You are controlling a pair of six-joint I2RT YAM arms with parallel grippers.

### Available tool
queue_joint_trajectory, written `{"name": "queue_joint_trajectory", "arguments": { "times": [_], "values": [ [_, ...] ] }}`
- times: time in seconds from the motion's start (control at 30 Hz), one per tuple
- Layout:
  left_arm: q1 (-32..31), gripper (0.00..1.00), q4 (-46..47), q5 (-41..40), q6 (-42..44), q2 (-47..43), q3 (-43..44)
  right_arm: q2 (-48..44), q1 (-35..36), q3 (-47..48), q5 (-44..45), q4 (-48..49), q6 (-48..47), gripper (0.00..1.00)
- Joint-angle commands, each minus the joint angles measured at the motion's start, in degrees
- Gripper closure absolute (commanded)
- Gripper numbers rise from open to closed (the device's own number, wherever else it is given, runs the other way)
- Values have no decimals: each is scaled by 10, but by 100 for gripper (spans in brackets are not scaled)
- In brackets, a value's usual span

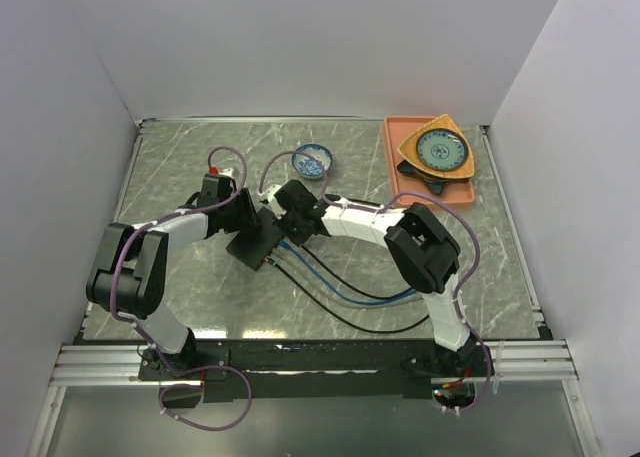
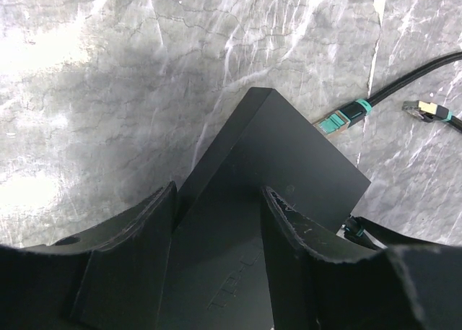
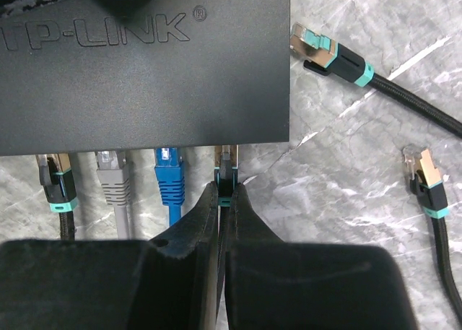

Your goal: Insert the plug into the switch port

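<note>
The plug (image 3: 227, 172), pinched in the right gripper (image 3: 224, 193), sits with its tip at the switch's (image 3: 144, 70) fourth port, beside three seated cables (image 3: 167, 175), so seemingly only the final push remains, while the left gripper (image 2: 218, 193) hangs spread over the switch's top.

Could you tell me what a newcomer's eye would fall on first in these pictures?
The black TP-Link switch sits in the middle of the marble table, with three plugs lined along its edge. The right gripper has its jaws shut on a fourth plug at the next port, and two loose plugs lie beside the switch.
</note>
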Motion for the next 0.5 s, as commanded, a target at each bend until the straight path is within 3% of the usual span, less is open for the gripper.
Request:
{"name": "queue_joint_trajectory", "arguments": {
  "times": [0.0, 0.47],
  "values": [
    [-20, 48, 5, 107, -17, 7, -3, 4, 6, 60, -60, 112, -17, 100],
    [-24, 49, 5, 122, -3, 21, 11, 29, 5, 91, -100, 118, -50, 100]
  ]
}}
